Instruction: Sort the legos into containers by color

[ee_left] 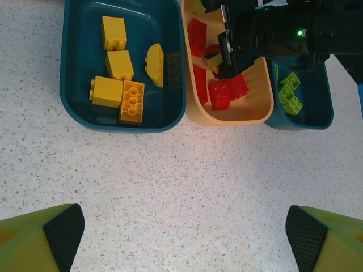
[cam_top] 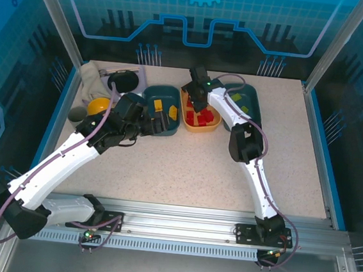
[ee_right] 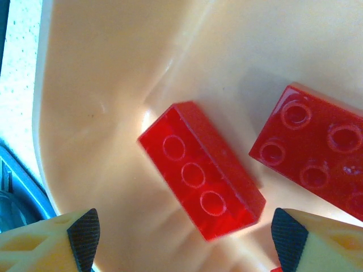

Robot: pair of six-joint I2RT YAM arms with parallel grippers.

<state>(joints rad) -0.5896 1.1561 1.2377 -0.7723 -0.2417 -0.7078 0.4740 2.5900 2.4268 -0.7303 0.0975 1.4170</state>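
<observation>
Legos: three colour groups are sitting in three trays, which are standing side by side at the far middle of the table (ee_left: pixel 170 187).

- Yellow bricks (ee_left: pixel 122 85) are lying in the left teal tray (ee_left: pixel 71 96). Four are blocky pieces, one of them a deeper orange-yellow with round marks in two rows. A fifth has a curved top.
- Red bricks (ee_left: pixel 221 93) are lying heaped in the orange tray (ee_left: pixel 252 116), the middle one.
- Green bricks (ee_left: pixel 290 93) are resting in the right teal tray (ee_left: pixel 317 116), partly hidden behind the right arm.

Materials: the bricks are hard, glossy plastic with crisp edges and round studs. The trays are smooth and shallow with rounded corners, their rims touching or nearly so. The table is matte, pale and finely speckled.

The right gripper (ee_right: pixel 181 235) is hovering low inside the orange tray with its fingers apart, clamping nothing. Its pads (ee_right: pixel 85 232) are black and cross-hatched on yellow-green fingers. A three-stud red brick (ee_right: pixel 201 190) is lying flat and diagonal on the tray floor just ahead of the gap. A second red brick (ee_right: pixel 312 158), wider and with studs in two rows, is lying just beside it without touching.

The left gripper (ee_left: pixel 184 238) is hanging over bare table on the near side of the trays, fingers spread wide and empty.
</observation>
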